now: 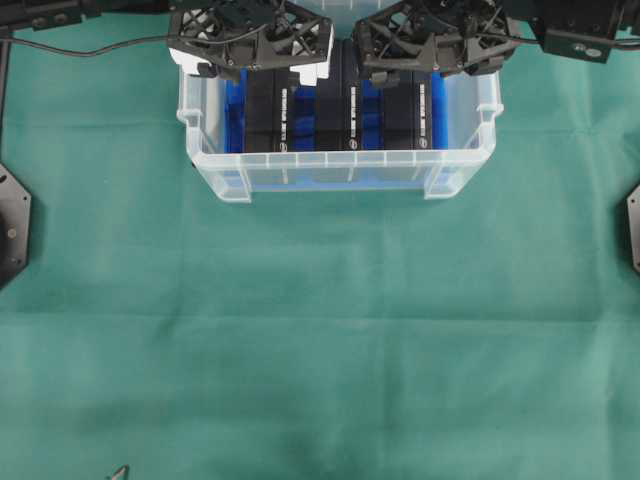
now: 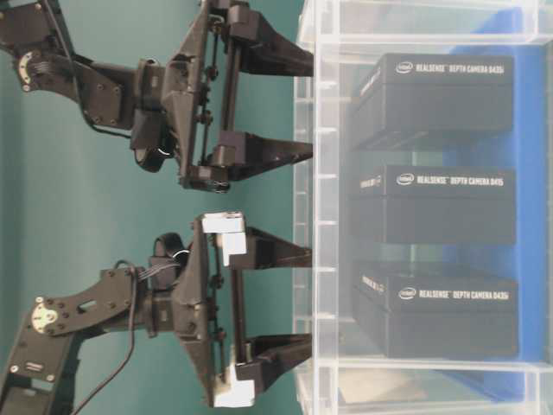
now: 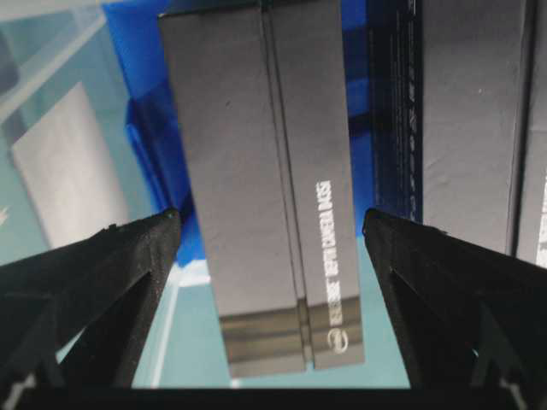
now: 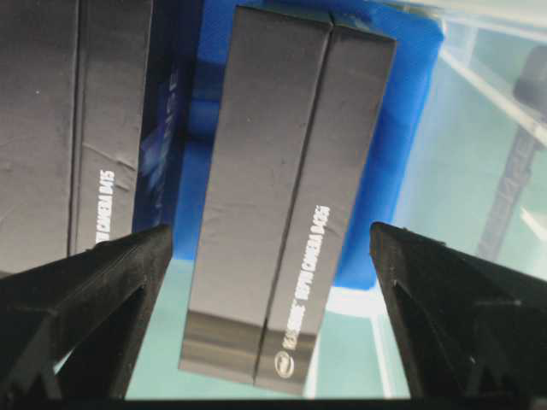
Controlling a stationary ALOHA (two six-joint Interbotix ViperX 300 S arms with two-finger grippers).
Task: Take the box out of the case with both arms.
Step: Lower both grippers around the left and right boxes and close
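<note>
Overhead — both arms (image 1: 250,40) above case (image 1: 340,170)

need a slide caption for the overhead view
Both open hands, left and right, hover over the clear case holding three black boxes on blue lining.

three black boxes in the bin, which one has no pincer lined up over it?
The middle box. The left pincer hangs over the left box, the right pincer over the right box.

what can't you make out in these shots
- Overhead: far ends of the boxes, hidden under both end effectors, left and right.
- Left wrist: the middle box's label, cut off by the frame edge.
- Table-level: case floor, blurred through the translucent wall.
</note>
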